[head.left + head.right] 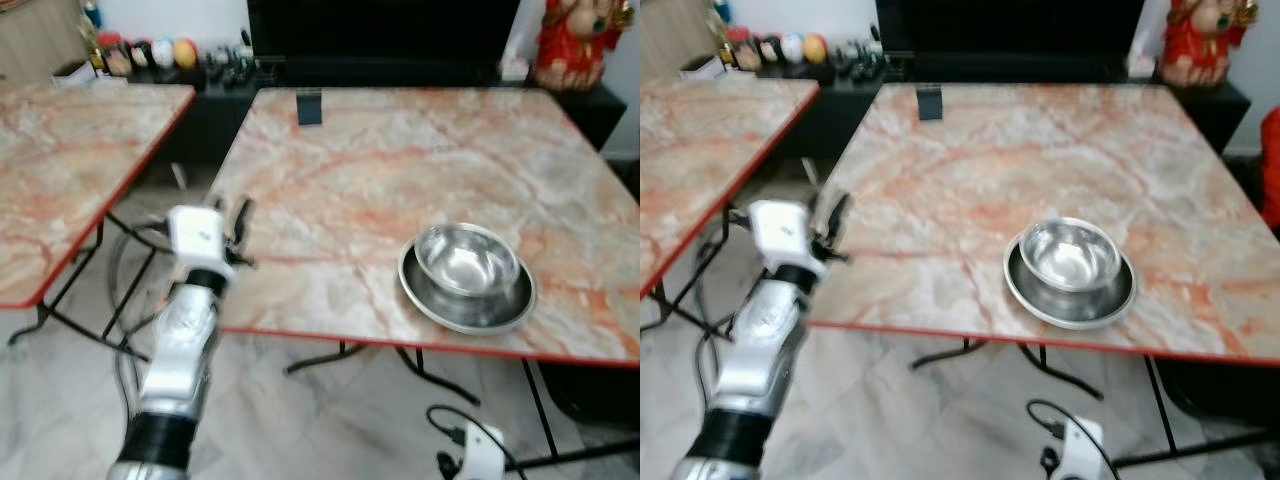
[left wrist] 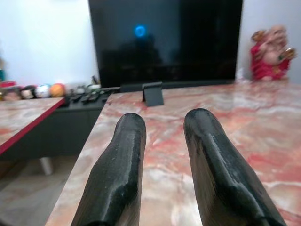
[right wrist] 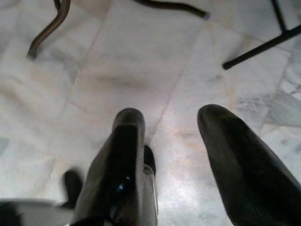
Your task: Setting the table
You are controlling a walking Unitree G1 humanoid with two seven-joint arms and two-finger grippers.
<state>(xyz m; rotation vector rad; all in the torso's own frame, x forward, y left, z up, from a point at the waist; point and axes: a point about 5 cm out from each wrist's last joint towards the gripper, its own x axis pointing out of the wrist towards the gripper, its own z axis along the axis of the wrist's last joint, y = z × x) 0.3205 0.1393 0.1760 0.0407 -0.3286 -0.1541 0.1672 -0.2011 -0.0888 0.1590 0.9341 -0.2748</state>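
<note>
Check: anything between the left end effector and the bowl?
Nothing visible. The left end effector is at the table's near-left edge, fingers apart and empty. Bare tabletop runs from there to the bowl sitting in its plate.

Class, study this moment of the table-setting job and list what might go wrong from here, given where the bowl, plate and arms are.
1. The steel bowl sits in the steel plate close to the table's near edge; a careless nudge might push them off.
2. The left hand is open at the table's left edge, so a low sweep toward the dishes may knock the tabletop.
3. The right hand hangs open over the floor near the table legs and could snag when raised.
</note>
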